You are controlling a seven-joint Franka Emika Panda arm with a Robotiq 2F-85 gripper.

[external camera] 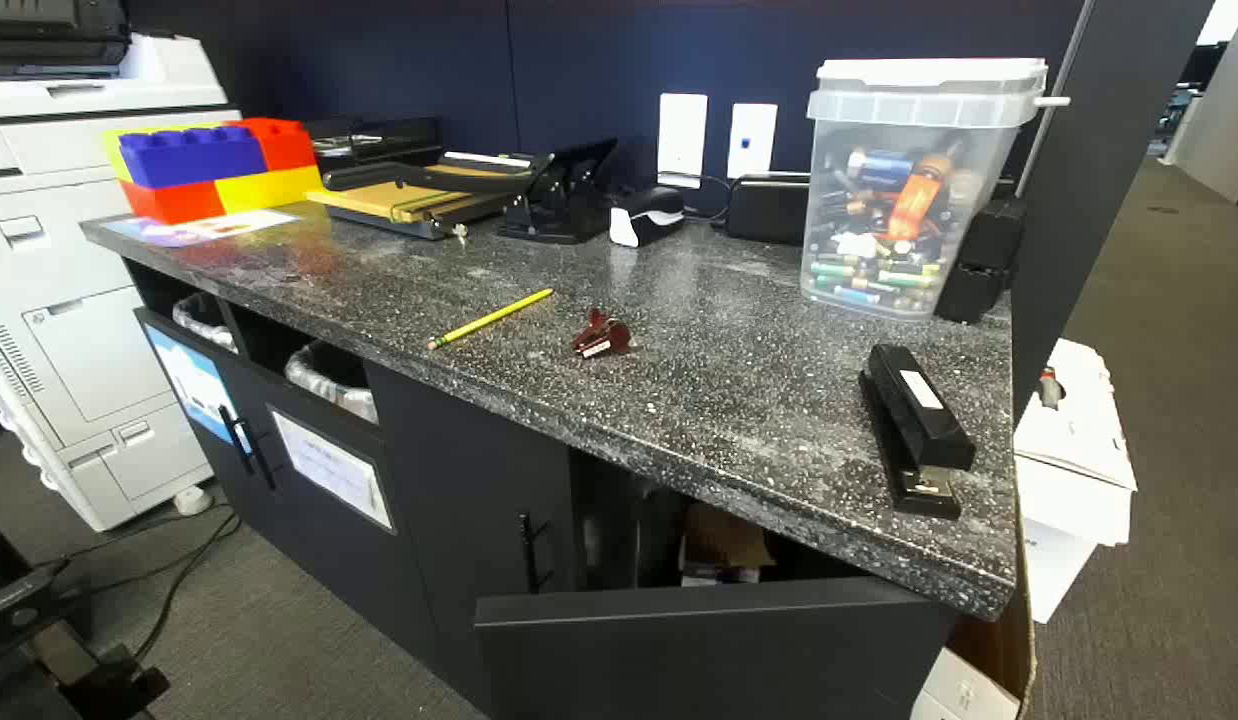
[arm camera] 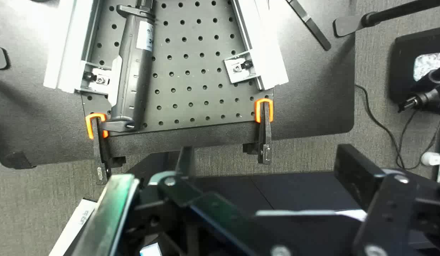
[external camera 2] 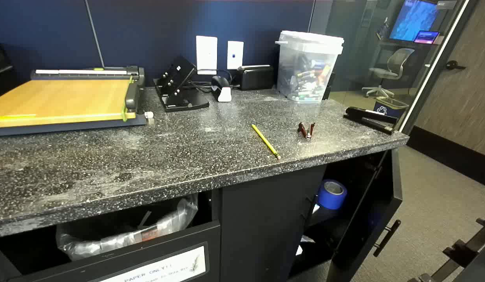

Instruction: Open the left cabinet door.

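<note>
My end effector (arm camera: 265, 157) has its jaws apart, empty. The left door (external camera 2: 262, 223) is closed; the right door (external camera: 709, 650) is open. I judge grasp and pull outstanding.

Glares white off long, silvery metal rails (arm camera: 265, 42) and blurs across the black, jointed, 2-fingered gripper (arm camera: 267, 155) in wrist view.

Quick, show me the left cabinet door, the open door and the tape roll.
Left cabinet door (external camera 2: 264, 227): in an exterior view, its flat front.
Open door (external camera: 714, 655): in an exterior view, panel face below top edge.
Tape roll (external camera 2: 332, 199): in an exterior view, blue outer side.
</note>
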